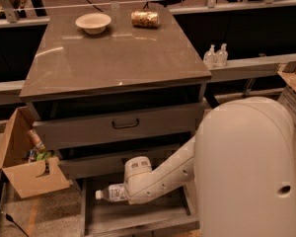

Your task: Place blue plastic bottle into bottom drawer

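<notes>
The blue plastic bottle [110, 192], clear with a white cap and pale label, lies sideways with its cap pointing left, over the left part of the open bottom drawer [133, 217]. My gripper [129, 191] is at the bottle's right end, hidden behind my white wrist, low inside the drawer opening. The bottle appears held by it, just above the drawer's flat grey floor. My white arm reaches in from the lower right.
Two shallower drawers with black handles [125, 124] sit above. On the cabinet top [113, 58] stand a white bowl [92, 21] and a gold-brown can [145, 18]. An open cardboard box [24, 157] stands at the left. Two small pump bottles [215, 56] stand on the right ledge.
</notes>
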`<state>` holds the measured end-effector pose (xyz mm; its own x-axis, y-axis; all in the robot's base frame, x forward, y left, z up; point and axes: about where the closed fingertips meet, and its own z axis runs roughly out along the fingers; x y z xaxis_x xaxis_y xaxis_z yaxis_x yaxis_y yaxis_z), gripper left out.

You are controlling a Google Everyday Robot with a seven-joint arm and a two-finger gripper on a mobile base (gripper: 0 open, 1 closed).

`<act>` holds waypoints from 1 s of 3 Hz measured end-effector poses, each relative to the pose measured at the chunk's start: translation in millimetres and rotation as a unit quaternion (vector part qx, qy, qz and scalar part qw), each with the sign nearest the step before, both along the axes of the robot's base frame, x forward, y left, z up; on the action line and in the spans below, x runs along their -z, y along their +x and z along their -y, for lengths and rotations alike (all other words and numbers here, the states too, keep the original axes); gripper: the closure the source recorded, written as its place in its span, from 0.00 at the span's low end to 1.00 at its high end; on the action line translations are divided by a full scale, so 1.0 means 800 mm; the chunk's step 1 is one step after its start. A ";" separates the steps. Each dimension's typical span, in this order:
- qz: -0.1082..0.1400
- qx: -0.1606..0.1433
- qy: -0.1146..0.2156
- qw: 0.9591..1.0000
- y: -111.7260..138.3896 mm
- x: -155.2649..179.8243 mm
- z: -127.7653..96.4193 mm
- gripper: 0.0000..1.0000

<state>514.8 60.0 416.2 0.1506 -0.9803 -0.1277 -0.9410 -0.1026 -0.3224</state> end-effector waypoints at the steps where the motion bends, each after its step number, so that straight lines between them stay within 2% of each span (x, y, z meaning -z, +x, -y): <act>1: 0.000 0.000 0.000 1.000 0.000 0.000 0.000 1.00; 2: 0.004 -0.009 -0.003 1.000 0.001 0.023 0.003 1.00; 3: 0.011 -0.031 -0.010 0.999 0.007 0.083 0.007 1.00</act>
